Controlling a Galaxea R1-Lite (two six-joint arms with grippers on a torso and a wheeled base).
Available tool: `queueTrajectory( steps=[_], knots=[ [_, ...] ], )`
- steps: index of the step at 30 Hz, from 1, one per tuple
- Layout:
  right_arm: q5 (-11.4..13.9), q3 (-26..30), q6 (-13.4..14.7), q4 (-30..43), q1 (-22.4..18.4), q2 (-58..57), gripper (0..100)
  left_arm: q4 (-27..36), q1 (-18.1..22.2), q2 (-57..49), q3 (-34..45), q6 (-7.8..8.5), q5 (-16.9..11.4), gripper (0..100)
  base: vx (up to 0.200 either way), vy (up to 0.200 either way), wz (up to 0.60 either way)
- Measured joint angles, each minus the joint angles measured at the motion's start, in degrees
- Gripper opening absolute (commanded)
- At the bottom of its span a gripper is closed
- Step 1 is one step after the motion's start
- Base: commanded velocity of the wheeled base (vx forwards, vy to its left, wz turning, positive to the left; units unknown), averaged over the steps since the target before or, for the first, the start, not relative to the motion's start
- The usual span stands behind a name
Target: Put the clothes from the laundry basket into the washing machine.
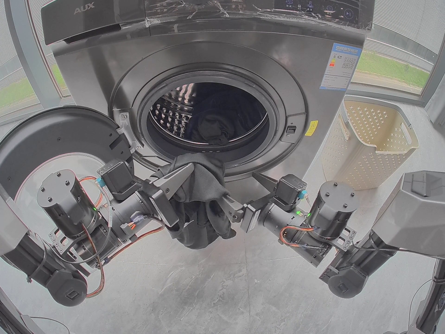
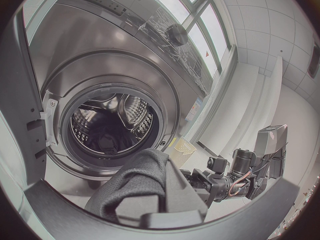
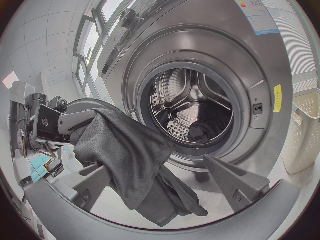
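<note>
One dark garment [image 1: 201, 191] drapes over the left jaws at 6 o'clock below the washing machine [image 1: 287, 66] mouth, and they clench it. The right jaws, at its 3 o'clock, gape released. A second garment [image 1: 215, 128] lies in the drum. One laundry basket [image 1: 371, 140] stands at the machine's 3 o'clock, its bottom hidden.

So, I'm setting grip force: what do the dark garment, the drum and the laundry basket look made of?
The dark garment looks like thin synthetic mesh knit, matte: tiny holes, limp drape. The drum seems polished stainless steel: mirror reflections, perforations. The laundry basket seems rigid cream plastic: moulded cut-out pattern.
</note>
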Motion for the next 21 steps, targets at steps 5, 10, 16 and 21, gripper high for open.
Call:
queueTrajectory(
  steps=[5,10,16,21],
  knots=[
    [-0.1,-3.5,-0.4,0.3,1.1,2.3,100,0.0,0.0,0.0,0.1,-0.01,0.0,0,0.000,0.000,0.00],
    [-0.1,-6.2,-0.5,0.1,1.6,4.0,100,0.0,0.0,0.1,0.0,0.02,0.0,0,0.000,0.000,0.00],
    [-0.4,-6.8,-0.4,0.3,2.7,4.4,100,0.0,0.1,0.4,-0.1,0.07,0.1,0,0.000,0.000,0.00],
    [-0.6,-8.2,-0.4,0.5,1.6,4.5,100,0.0,0.1,0.4,-0.1,0.16,0.1,0,0.000,0.000,0.00]
  ],
)
